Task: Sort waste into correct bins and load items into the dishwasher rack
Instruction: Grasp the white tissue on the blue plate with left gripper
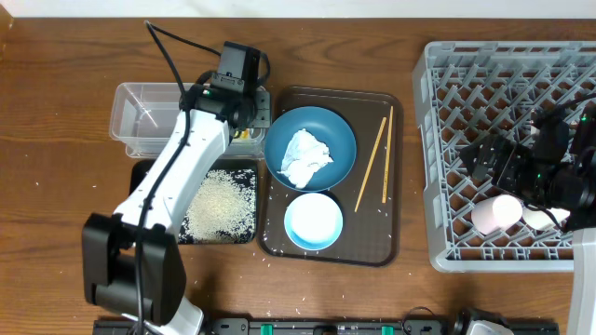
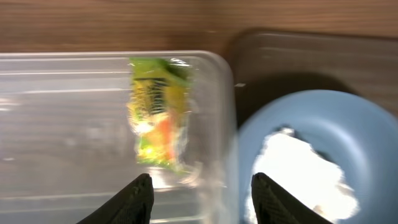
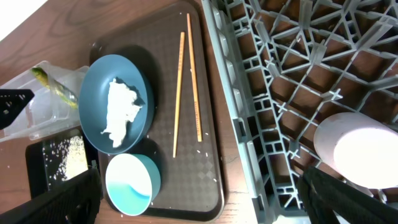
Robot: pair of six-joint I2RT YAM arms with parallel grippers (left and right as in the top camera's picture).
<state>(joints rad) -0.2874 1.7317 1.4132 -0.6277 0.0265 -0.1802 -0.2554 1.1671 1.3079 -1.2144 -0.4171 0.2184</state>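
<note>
The yellow-orange-green snack wrapper (image 2: 157, 118) lies in the clear tub (image 2: 62, 124), at its right end (image 1: 244, 136). My left gripper (image 2: 202, 202) is open and empty, above the tub's right wall (image 1: 250, 116). The crumpled white tissue (image 1: 305, 156) lies on the blue plate (image 1: 340, 140). The bowl (image 1: 313, 221), white inside and teal outside, stands in front of the plate. Two chopsticks (image 1: 372, 166) lie to the right of the plate. Rice (image 1: 222, 200) lies in the black tray (image 1: 140, 172). My right gripper (image 3: 199, 208) is open and empty over the grey rack (image 1: 503, 84). The pink cup (image 1: 495, 214) and the white cup (image 1: 545, 220) lie in the rack.
The plate, bowl and chopsticks sit on a dark brown serving tray (image 1: 382, 242). Loose rice grains are scattered on that tray and on the wooden table (image 1: 56, 186). The rack fills the right side of the table.
</note>
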